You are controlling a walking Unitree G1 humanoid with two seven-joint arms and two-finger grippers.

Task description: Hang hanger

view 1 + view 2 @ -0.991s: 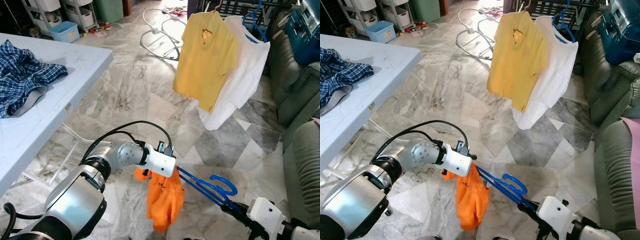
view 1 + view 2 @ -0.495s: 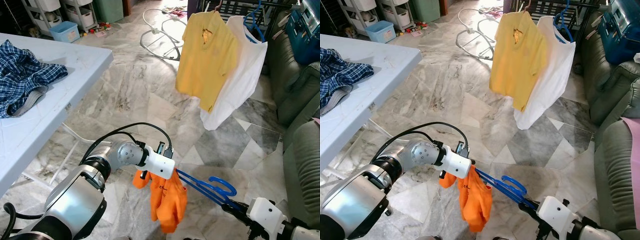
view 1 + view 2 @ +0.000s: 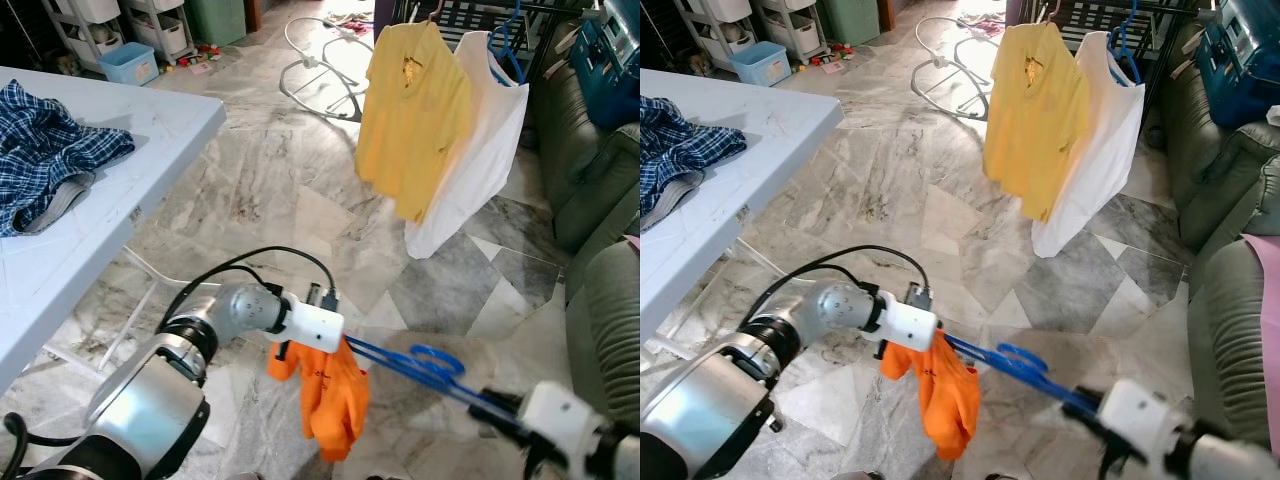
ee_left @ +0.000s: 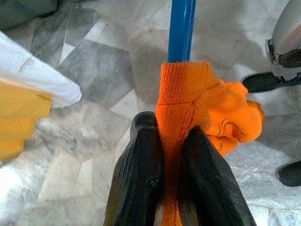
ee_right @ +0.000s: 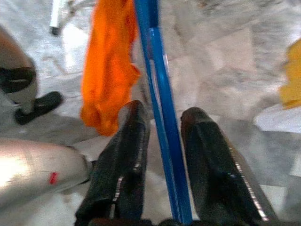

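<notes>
Down low over the marble floor (image 3: 250,190), we carry a blue hanger (image 3: 420,365) with our left arm, with an orange garment (image 3: 335,400) draped on it. Our left pincer (image 4: 169,141) is clamped on the orange cloth where it wraps the hanger's end; both black fingers (image 4: 141,155) press against the fabric. Our right pincer (image 5: 162,127) has let go of the hanger's other end, the blue bars running between its fingers (image 5: 129,146), which sit open around them. The garment hangs from the hanger just beside the left pincer, its lower folds dangling free above the floor. The hanger's hook (image 3: 1015,358) curls up near the middle, between the two pincers.

Beyond the hanger, well apart, a yellow shirt (image 3: 410,120) and a white shirt (image 3: 480,150) hang side by side from a dark rack (image 3: 1110,15), touching each other. To our left of the hanger stands a pale blue surface (image 3: 120,160) carrying a crumpled plaid shirt (image 3: 45,150). A grey sofa (image 3: 600,210) sits on our right of the hanger.
</notes>
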